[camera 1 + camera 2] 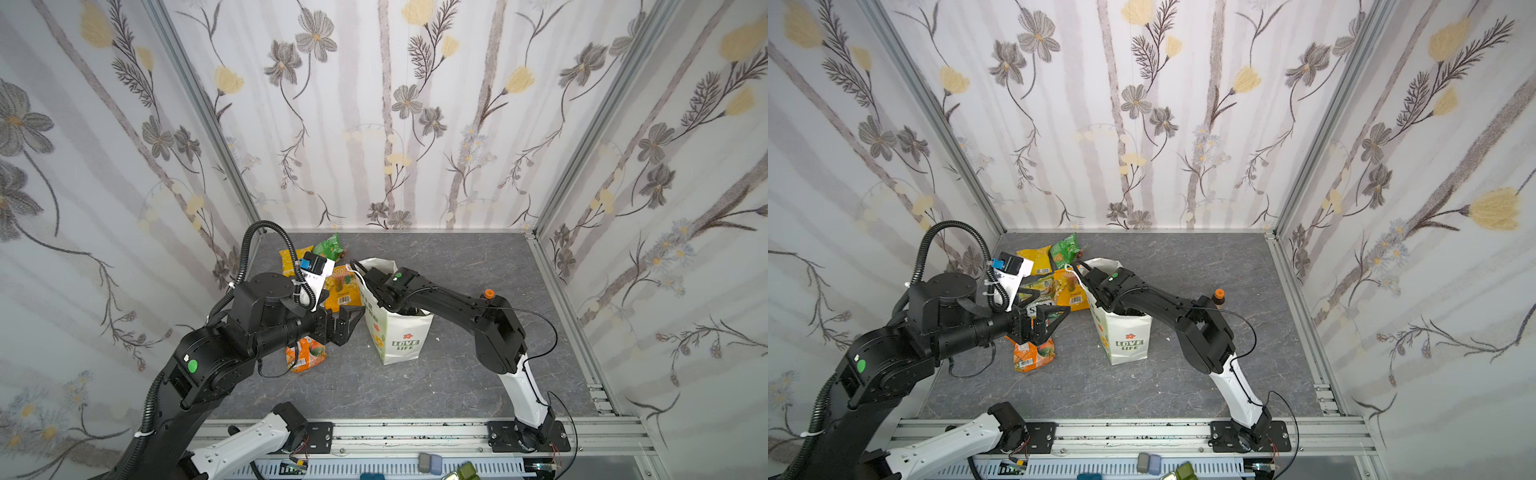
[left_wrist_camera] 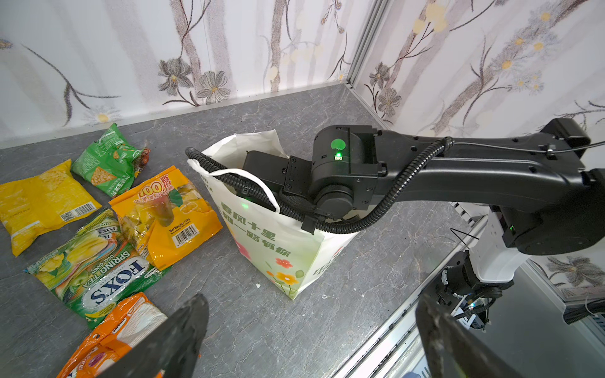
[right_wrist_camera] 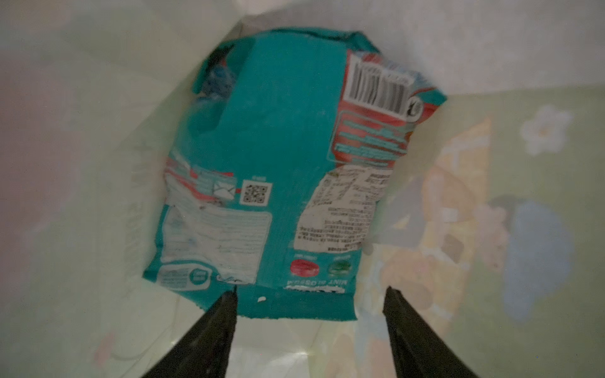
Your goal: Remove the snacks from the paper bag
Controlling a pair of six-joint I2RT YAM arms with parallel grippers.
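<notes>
Step in hand, as we are reading it: fetching the last snack in sight out of the paper bag [image 1: 399, 340].

We are counting five snacks already lying on the counter [image 1: 457, 374] beside the bag, all in the left wrist view:
- yellow packet [image 2: 42, 199]
- green packet [image 2: 108, 160]
- orange packet [image 2: 167, 216]
- FOXS packet [image 2: 98, 261]
- orange-white packet [image 2: 121, 330]

The bag is standing upright, and the right arm is reaching down through its mouth. In the right wrist view, the teal packet [image 3: 281, 147] is lying inside the bag, against its wall. The right gripper [image 3: 311, 293] is sitting at the packet's near edge with its jaws spread. One jaw tip is at that edge and the other is clear of it, so nothing is being pinched.

The left gripper [image 2: 311, 297] is hovering near the bag, above the orange-white packet. Its jaws are spread wide and holding nothing.

For the next move, we are judging that the right jaws need to straddle the packet's crimped edge and close on foil alone, without catching the bag wall. The lift should then go straight up through the mouth. The bag is light and unheld, so it may rise or tip with the arm.
</notes>
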